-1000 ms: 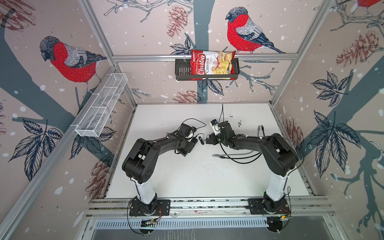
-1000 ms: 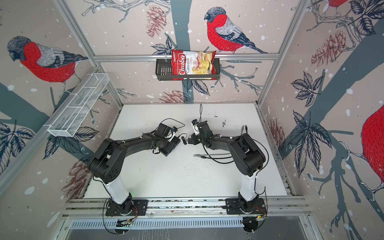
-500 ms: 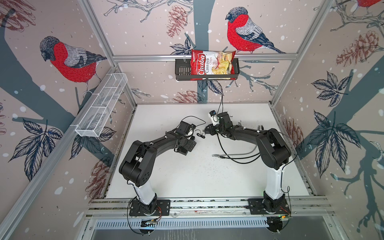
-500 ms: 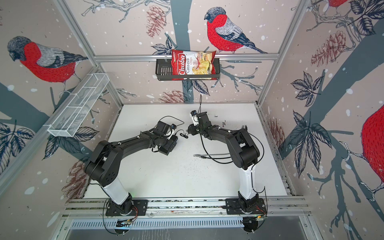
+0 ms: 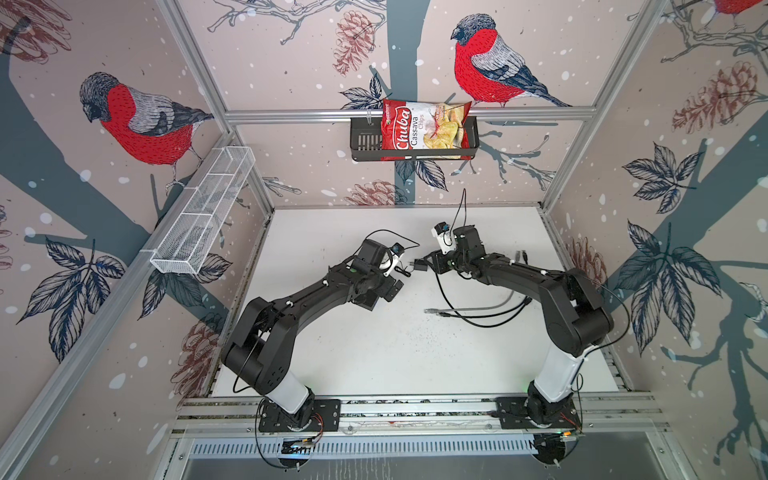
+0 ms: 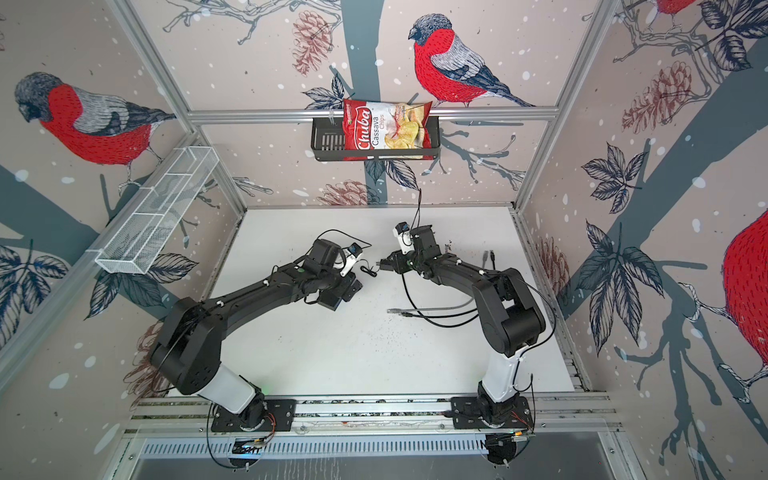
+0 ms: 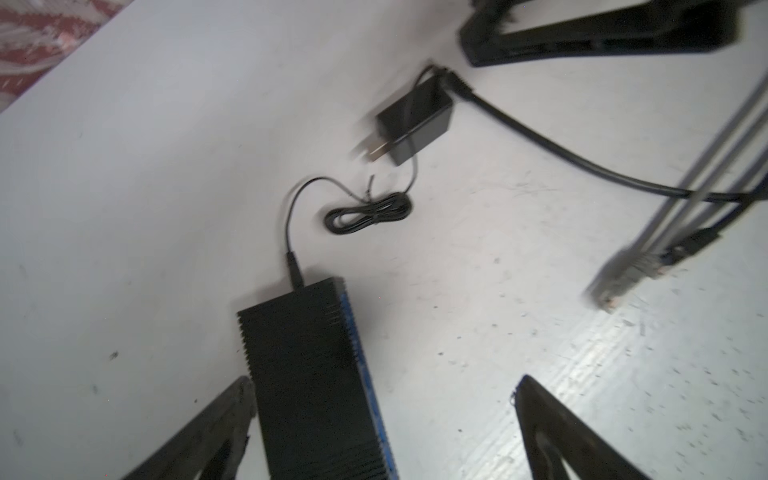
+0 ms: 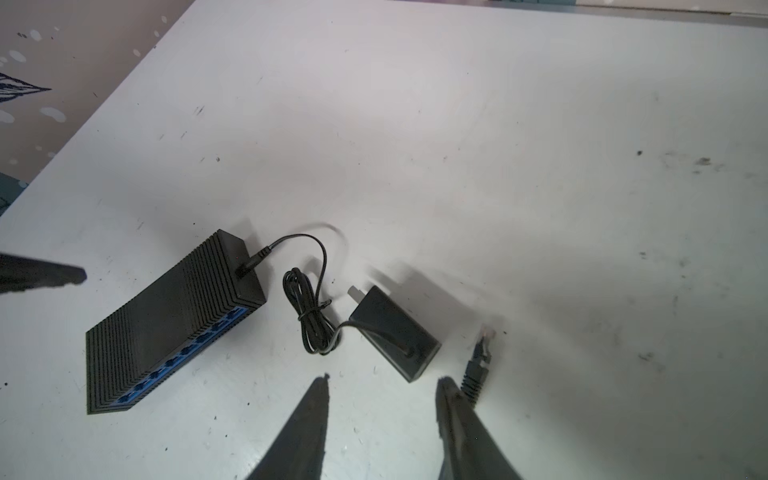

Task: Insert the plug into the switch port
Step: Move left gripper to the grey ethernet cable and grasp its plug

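The switch (image 7: 307,374) (image 8: 166,324) is a ribbed black slab lying flat on the white table, its blue port side showing. My left gripper (image 7: 384,381) (image 5: 390,289) stands open astride it, one finger close to its side and the other well clear. In both top views this gripper covers most of the switch. The black plug (image 8: 478,361) (image 7: 453,83) lies on the table below one finger of my right gripper (image 8: 384,378) (image 5: 432,267). That gripper is open with only bare table between its fingers.
The switch's thin cord runs through a tied coil (image 8: 307,316) to a small black adapter (image 8: 395,332) just ahead of my right gripper. Loose grey and black cables (image 5: 478,316) with a grey plug (image 7: 615,286) lie to the right. A chips bag (image 5: 424,129) hangs on the back wall.
My right gripper has gone from shut to open, and the black plug now lies below its finger. My left gripper has spread wider over the switch. Both arms shifted slightly.
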Robot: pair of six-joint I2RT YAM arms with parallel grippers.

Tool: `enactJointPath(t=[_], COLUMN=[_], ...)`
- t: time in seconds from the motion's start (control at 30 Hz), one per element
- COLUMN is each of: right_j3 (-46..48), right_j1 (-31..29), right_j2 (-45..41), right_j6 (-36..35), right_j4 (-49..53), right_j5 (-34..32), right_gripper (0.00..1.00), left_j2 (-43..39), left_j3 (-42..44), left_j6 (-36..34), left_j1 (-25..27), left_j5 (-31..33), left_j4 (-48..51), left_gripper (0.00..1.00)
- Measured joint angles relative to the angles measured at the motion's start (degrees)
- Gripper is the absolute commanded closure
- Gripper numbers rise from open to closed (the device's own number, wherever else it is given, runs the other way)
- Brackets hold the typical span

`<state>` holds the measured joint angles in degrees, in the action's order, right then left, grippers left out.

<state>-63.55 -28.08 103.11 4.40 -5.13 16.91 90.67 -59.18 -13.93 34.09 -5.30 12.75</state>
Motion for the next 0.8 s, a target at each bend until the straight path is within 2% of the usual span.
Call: enactJointPath(t=[0.17, 0.33, 0.73, 0.8], right_j3=[2.03, 5.14, 13.0, 13.55], right_j1=[0.61, 2.1, 6.12, 6.51], right_j2=[-3.41, -8.5, -16.65, -17.22], right_j6=[0.09, 1.05, 2.71, 2.86], right_j4=[0.63, 1.42, 2.6, 2.58], right_j5=[-0.66, -5.05, -7.65, -7.41], right_gripper=[0.56, 0.56, 0.58, 0.58], left_j2=[1.36, 5.66, 16.31, 17.59], left_j3=[-2.05, -4.94, -10.54, -11.19], left_j6=[-1.53, -2.51, -1.03, -1.03], left_j1=[6.29, 12.55, 15.82, 16.11], left_j5=[-2.84, -1.64, 2.47, 2.75], left_j4=[-0.52, 0.0, 3.34, 3.37], left_gripper=[0.03, 0.06, 0.23, 0.31])
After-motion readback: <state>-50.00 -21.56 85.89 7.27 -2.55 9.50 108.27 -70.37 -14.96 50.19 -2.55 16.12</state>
